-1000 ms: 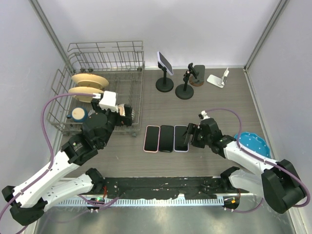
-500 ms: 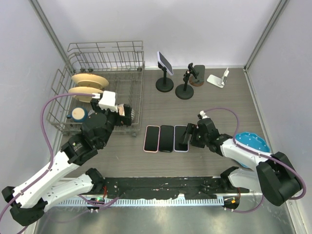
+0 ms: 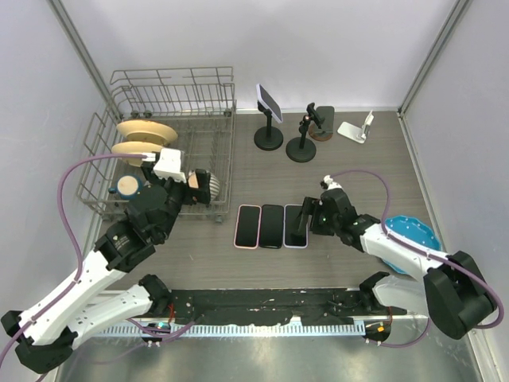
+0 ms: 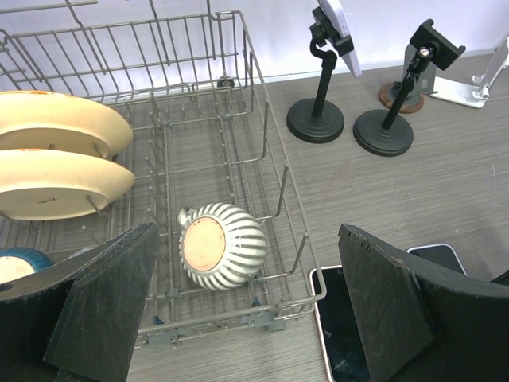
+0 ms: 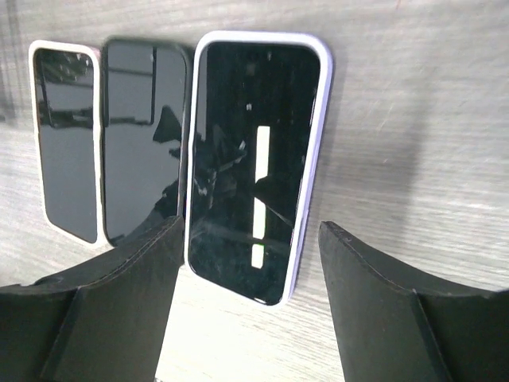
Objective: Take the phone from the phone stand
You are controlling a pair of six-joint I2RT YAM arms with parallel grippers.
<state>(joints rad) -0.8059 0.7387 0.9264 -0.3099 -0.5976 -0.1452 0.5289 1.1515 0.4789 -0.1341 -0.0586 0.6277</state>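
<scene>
A phone with a lavender case (image 3: 269,101) sits tilted on a black round-based stand (image 3: 269,139) at the back middle. It also shows in the left wrist view (image 4: 338,24). An empty black clamp stand (image 3: 301,147) is beside it. Three phones lie flat in a row: pink-cased (image 3: 248,226), black (image 3: 272,226), lavender-cased (image 3: 296,226). My right gripper (image 3: 308,218) is open and empty, just over the lavender-cased flat phone (image 5: 254,159). My left gripper (image 3: 199,187) is open and empty by the rack's front right corner, far from the stand.
A wire dish rack (image 3: 171,87) at the back left holds cream plates (image 3: 143,131), a striped bowl (image 4: 221,246) and a blue cup (image 3: 127,187). A white folding stand (image 3: 355,130) is at the back right. A blue plate (image 3: 409,237) lies at the right.
My left arm has shifted a little back and left along the rack. My right gripper has edged slightly away from me over the row of flat phones. The phones have not moved.
</scene>
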